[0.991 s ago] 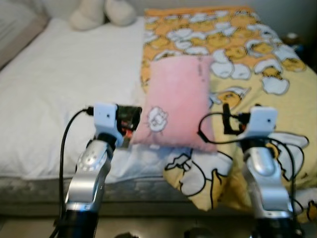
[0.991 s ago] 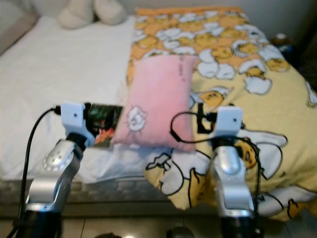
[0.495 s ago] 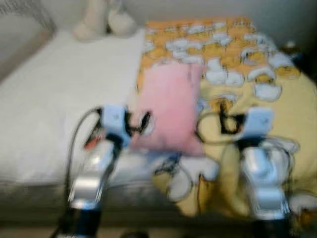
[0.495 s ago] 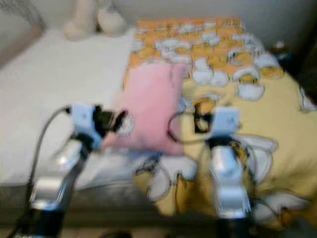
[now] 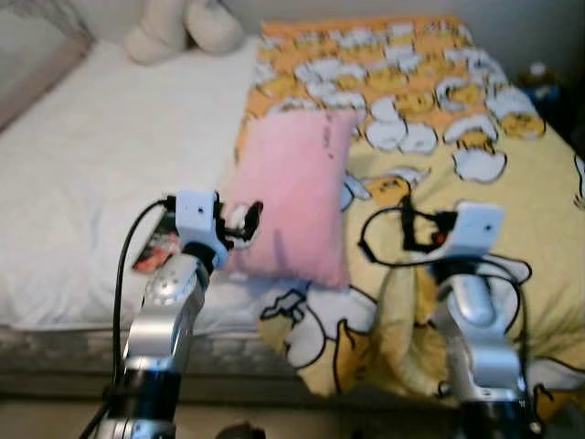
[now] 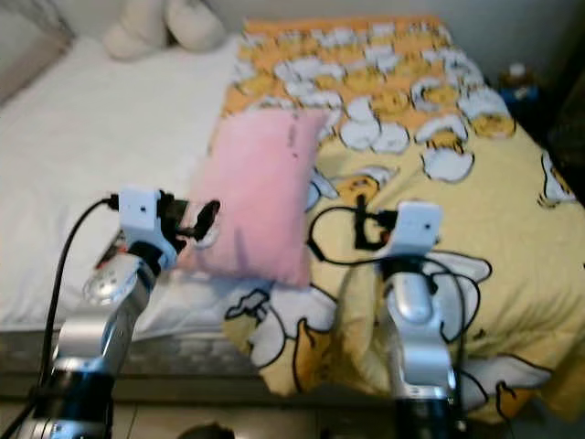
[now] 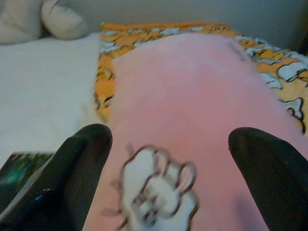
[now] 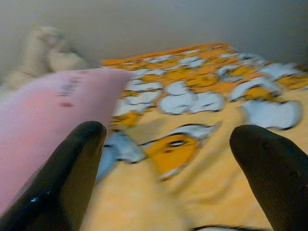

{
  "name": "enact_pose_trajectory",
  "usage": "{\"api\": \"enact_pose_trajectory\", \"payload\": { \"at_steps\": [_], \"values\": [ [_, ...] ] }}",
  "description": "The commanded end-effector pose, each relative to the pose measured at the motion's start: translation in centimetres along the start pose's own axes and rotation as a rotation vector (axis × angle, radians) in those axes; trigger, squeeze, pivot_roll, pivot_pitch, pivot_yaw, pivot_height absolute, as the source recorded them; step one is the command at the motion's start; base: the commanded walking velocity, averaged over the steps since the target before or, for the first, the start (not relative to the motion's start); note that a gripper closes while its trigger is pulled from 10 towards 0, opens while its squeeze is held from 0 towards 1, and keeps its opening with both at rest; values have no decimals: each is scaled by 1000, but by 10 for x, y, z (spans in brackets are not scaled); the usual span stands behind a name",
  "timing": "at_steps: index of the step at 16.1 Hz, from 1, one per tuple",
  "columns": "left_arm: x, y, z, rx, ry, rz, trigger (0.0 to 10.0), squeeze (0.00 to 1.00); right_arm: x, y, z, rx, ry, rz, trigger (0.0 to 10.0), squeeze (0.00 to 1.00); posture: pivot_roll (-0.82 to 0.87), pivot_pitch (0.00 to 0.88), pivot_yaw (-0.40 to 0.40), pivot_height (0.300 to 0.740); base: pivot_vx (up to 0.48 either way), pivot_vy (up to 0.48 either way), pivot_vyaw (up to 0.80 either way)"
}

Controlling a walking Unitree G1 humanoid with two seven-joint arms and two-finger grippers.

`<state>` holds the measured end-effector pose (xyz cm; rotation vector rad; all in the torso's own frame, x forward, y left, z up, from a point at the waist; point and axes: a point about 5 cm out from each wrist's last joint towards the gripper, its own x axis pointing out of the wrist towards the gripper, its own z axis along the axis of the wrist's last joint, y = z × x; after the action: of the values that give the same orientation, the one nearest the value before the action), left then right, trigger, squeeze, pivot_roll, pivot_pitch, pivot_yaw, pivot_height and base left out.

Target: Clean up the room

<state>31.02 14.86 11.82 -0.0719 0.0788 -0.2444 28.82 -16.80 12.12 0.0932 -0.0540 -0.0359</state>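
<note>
Room's basically all bed (image 5: 82, 183) — white sheet on its left half, a yellow-and-orange duck-and-egg print blanket (image 5: 475, 137) over the right half, hanging off the front edge. Cream plush toy (image 5: 178, 26) sits at the far edge by a plain pale wall (image 8: 159, 21). Grey mattress side (image 5: 55, 352) shows below the sheet. Dark floor strip along the bottom, dim corner past the bed's far right — lighting soft, everything a bit blurry.

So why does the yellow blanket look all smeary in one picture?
In the right wrist view the yellow blanket is streaked with motion blur. The left wrist view shows the pink pillow soft and slightly out of focus. Both eye views are mildly blurry, dim at the edges.
</note>
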Motion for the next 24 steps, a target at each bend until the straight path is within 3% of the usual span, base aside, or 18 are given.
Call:
{"api": "enact_pose_trajectory", "payload": {
  "at_steps": [1, 4, 6, 9, 11, 13, 14, 15, 16, 18, 20, 24],
  "values": [
    [2, 6, -3, -16, 33, 11, 10000, 0, 4, 3, 0, 44, 19, 14, 10000, 0, -165, 0, 98, 703, 0, 0, 0],
    [16, 14, -17, -90, 103, -25, 10000, 0, 22, 10, -1, 186, 63, 36, 10000, 0, -157, 0, 94, 703, 0, 0, 0],
    [26, 14, -27, -141, 153, -56, 10000, 0, 32, 10, -8, 196, 94, 46, 10000, 0, -159, 0, 92, 703, 0, 0, 0],
    [32, 28, -22, -93, 137, -3, 10000, 0, 40, 7, -16, 146, 128, 59, 10000, 0, -166, 0, 103, 703, 0, 0, 0],
    [25, 40, 1, 37, 8, 29, 10000, 0, 30, 7, -4, 16, 41, 64, 10000, 0, -160, 0, 91, 703, 0, 0, 0],
    [3, 29, 25, 59, -128, 28, 10000, 0, 7, 6, 12, -122, -79, 20, 10000, 0, -141, 0, 82, 703, 0, 0, 0],
    [-1, 28, 28, 66, -147, 35, 10000, 0, 4, 7, 14, -140, -97, 23, 10000, 0, -132, 0, 79, 703, 0, 0, 0],
    [-16, 18, 33, 42, -175, 63, 10000, 0, -9, 6, 16, -132, -121, 0, 10000, 0, -116, 0, 59, 703, 0, 0, 0],
    [-17, 11, 30, 27, -168, 45, 10000, 0, -10, 4, 13, -128, -113, -13, 10000, 0, -113, 0, 53, 703, 0, 0, 0],
    [-13, -6, 21, 17, -127, -37, 10000, 0, -5, 7, 8, -125, -96, -9, 10000, 0, -108, 0, 44, 703, 225, 0, 0],
    [-5, -15, 25, 57, -109, -77, 10000, 0, 1, 14, 8, -122, -92, 7, 10000, 0, -76, 0, 30, 703, 457, 0, 0],
    [4, -22, 31, 79, -77, -152, 10000, 0, 13, 21, 6, -110, -86, 20, 10000, 0, -64, 0, 32, 703, 466, 0, 0]
  ]
}}
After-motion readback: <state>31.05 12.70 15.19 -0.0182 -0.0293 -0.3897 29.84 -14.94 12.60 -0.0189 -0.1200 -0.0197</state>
